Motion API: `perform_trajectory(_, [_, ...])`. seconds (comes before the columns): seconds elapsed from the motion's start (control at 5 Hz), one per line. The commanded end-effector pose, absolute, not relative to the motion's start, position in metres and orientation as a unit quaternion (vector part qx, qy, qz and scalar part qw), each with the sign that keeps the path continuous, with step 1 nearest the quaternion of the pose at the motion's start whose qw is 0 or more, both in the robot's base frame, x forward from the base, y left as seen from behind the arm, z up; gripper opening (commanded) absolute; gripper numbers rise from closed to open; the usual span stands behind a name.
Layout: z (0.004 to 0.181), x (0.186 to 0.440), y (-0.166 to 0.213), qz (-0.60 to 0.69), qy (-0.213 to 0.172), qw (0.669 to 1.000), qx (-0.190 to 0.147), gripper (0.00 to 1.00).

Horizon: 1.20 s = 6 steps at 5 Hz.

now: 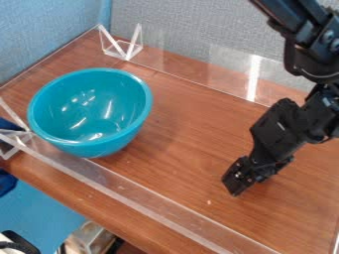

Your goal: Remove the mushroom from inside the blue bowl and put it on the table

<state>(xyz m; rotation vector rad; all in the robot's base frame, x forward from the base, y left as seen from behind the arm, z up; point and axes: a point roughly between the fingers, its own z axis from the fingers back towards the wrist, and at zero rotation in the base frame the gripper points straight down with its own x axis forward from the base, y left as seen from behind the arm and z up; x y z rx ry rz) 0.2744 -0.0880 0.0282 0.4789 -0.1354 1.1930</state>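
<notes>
The blue bowl stands upright on the table, toward the left end of the enclosure. Its interior shows only glossy turquoise plastic with bright reflections on the bottom; no contents can be made out inside it. The mushroom cannot be located anywhere in this view; whether it lies under the gripper is not determinable.

The bowl's far-left side sits near the low clear acrylic wall that edges the tabletop. One clear triangular acrylic bracket stands behind the bowl at the rear corner of the enclosure. Behind this rises a blue-grey textured backdrop.

The black gripper is well apart from the bowl, to the bowl's right, close to the front wall. It points steeply downward with its tip at or just above the wood surface; contact cannot be confirmed. The fingers appear dark and foreshortened, so the gap is hard to read directly, but the jaws look closed or nearly closed. Nothing is visibly gripped between them.

The bare wood between bowl and gripper carries no other item.
</notes>
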Motion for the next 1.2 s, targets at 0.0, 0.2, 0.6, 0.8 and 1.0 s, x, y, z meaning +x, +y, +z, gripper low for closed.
perform_trajectory(0.0, [0.028, 0.273, -0.068, 0.586, -0.058, 0.779, 0.215, 1.00])
perform_trajectory(0.2, [0.024, 0.269, -0.054, 0.603, -0.051, 0.765, 0.222, 1.00])
perform_trajectory(0.6, [0.019, 0.268, -0.067, 0.630, -0.038, 0.741, 0.229, 1.00])
perform_trajectory(0.8, [0.022, 0.266, -0.064, 0.616, -0.041, 0.751, 0.233, 1.00])
perform_trajectory(1.0, [0.024, 0.264, -0.061, 0.603, -0.043, 0.761, 0.237, 1.00])
